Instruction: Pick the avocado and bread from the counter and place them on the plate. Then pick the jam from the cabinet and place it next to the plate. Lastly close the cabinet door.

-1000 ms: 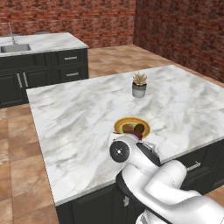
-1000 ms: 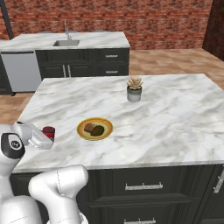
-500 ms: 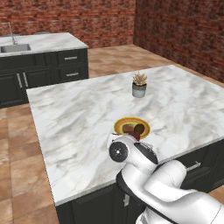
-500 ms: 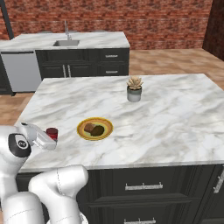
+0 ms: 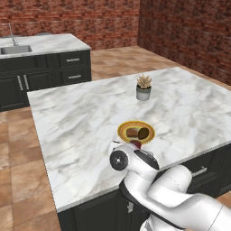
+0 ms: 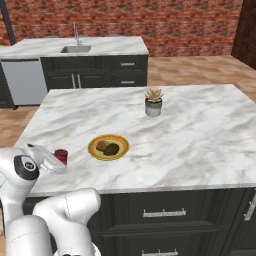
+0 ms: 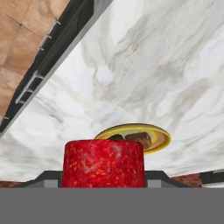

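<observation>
Closer to the plate (image 6: 108, 147) now, the hand (image 6: 56, 161) pinches the jam (image 6: 61, 155): rigid, smooth, likely slippery; grip mid-body.

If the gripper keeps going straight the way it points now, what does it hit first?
The gripper is shut on the jam, so the jar leads. Dead ahead is the plate holding the bread and avocado; its near rim would likely be met first, though the gap is hard to judge.

You have bare bench (image 6: 200, 135) all round the plate (image 6: 108, 147); the potted plant (image 6: 153, 101) stands well apart, beyond it, blocking nothing nearby.
</observation>
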